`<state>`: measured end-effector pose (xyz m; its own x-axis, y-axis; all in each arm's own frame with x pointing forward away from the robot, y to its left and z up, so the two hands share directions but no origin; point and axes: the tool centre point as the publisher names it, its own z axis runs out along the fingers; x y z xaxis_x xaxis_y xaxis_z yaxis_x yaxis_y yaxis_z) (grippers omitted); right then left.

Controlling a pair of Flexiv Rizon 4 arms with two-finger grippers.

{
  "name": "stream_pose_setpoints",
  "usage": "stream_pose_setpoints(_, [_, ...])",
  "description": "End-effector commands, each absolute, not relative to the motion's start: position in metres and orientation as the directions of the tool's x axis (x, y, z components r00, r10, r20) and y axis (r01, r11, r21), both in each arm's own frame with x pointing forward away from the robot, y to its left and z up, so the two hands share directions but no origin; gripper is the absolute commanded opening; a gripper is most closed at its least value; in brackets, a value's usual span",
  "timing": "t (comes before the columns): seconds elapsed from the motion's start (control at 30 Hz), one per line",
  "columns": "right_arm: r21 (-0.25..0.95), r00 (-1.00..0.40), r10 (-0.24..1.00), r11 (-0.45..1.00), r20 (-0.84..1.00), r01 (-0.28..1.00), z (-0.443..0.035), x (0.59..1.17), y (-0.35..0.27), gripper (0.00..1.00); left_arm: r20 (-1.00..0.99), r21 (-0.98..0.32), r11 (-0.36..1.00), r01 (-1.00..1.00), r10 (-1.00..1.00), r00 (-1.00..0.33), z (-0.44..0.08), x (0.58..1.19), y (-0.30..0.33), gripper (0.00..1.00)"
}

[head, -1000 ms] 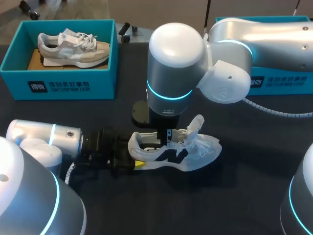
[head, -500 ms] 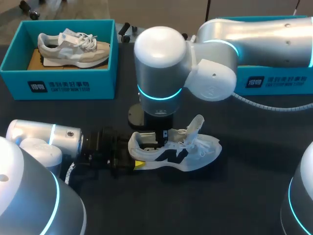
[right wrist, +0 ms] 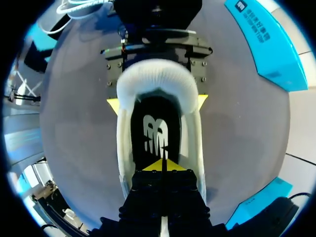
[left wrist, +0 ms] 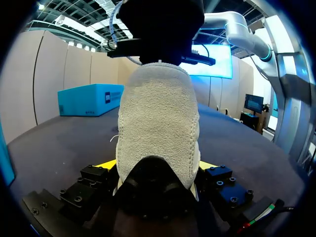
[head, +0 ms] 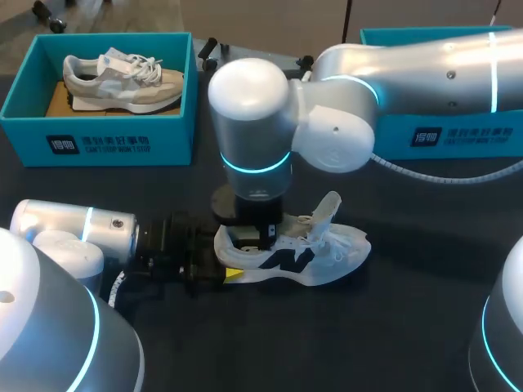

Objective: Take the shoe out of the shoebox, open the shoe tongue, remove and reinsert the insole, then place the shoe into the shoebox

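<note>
Now | right gripper (right wrist: 162, 167), tips pressed together, is shifting heelward, dipping onto the insole (right wrist: 155, 131); left gripper (left wrist: 157, 165) is clamping the shoe (head: 302, 253) heel | insole step probably beginning

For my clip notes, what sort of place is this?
Probably a robotics lab or test bench: the left arm and right arm meet at a white shoe on a dark table, with a teal shoebox holding a beige sneaker.

Dark table (head: 392, 327); beige sneaker (head: 122, 77) in far teal box (head: 98, 143).
</note>
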<state>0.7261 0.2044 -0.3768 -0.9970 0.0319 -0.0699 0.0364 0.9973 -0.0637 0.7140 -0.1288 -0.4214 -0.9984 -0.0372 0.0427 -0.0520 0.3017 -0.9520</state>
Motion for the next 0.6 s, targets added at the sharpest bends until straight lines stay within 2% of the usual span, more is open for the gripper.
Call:
stream_pose_setpoints(0.03, [-0.068,-0.996,0.038,0.997,-0.085,0.043,-0.376,0.723,0.194,0.0,0.043,-0.951,0.304,-0.052,-0.036,-0.998,-0.421,0.714,-0.129,0.0])
stream_pose_setpoints(0.07, [-0.071,-0.995,0.041,0.996,-0.089,0.047,-0.376,0.724,0.192,0.02,0.043,-0.951,0.304,-0.052,-0.036,-0.998,-0.421,0.714,-0.129,0.0])
stream_pose_setpoints(0.13, [-0.069,-0.993,0.05,0.996,-0.106,0.058,-0.377,0.725,0.191,0.2,0.043,-0.951,0.304,-0.052,-0.036,-0.998,-0.421,0.714,-0.129,0.0])
stream_pose_setpoints(0.2, [-0.069,-0.993,0.052,0.996,-0.109,0.06,-0.378,0.728,0.19,0.27,0.043,-0.951,0.304,-0.052,-0.036,-0.998,-0.421,0.714,-0.129,0.0])
stream_pose_setpoints(0.33, [-0.068,-0.991,0.054,0.996,-0.12,0.062,-0.382,0.734,0.192,0.31,0.043,-0.951,0.304,-0.052,-0.036,-0.998,-0.421,0.714,-0.129,0.0])
stream_pose_setpoints(0.6, [-0.068,-0.993,0.047,0.996,-0.109,0.055,-0.393,0.742,0.193,0.31,0.043,-0.951,0.304,-0.052,-0.036,-0.998,-0.421,0.714,-0.129,0.0])
